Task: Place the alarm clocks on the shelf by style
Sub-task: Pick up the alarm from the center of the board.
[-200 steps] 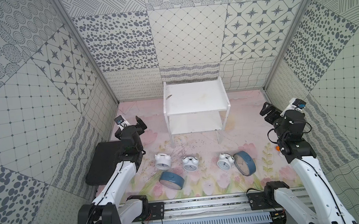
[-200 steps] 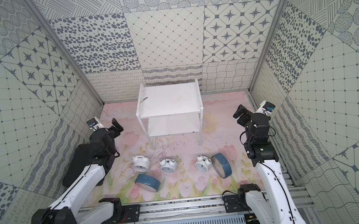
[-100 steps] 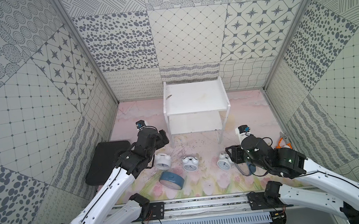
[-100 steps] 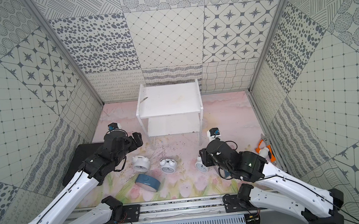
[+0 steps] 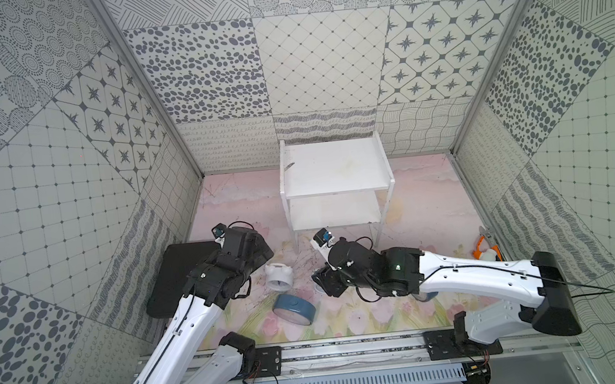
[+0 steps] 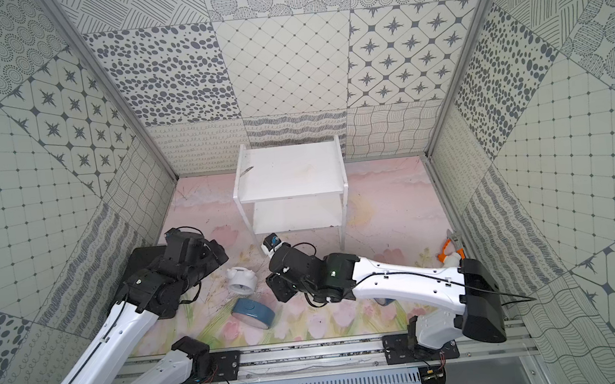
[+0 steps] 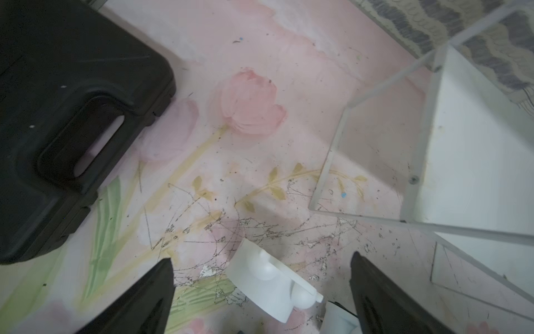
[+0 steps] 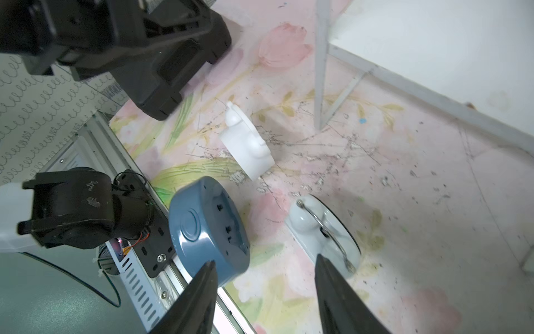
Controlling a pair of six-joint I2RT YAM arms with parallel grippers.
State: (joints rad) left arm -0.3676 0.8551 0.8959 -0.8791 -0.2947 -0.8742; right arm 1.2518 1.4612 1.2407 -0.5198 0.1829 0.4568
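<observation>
Robot lab test cell: patterned wall panels (image 5: pixel 324 64), aluminium mounting rail (image 5: pixel 352 350).

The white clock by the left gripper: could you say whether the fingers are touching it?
Apart. The left wrist view shows the white clock lying between the fingers of the open left gripper, with bare mat visible on both sides.

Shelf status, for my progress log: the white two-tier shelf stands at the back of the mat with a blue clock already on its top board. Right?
Not quite. The shelf does stand at the back of the mat, but its top board is bare, as both top views show. A blue clock lies on the mat in front of it.
</observation>
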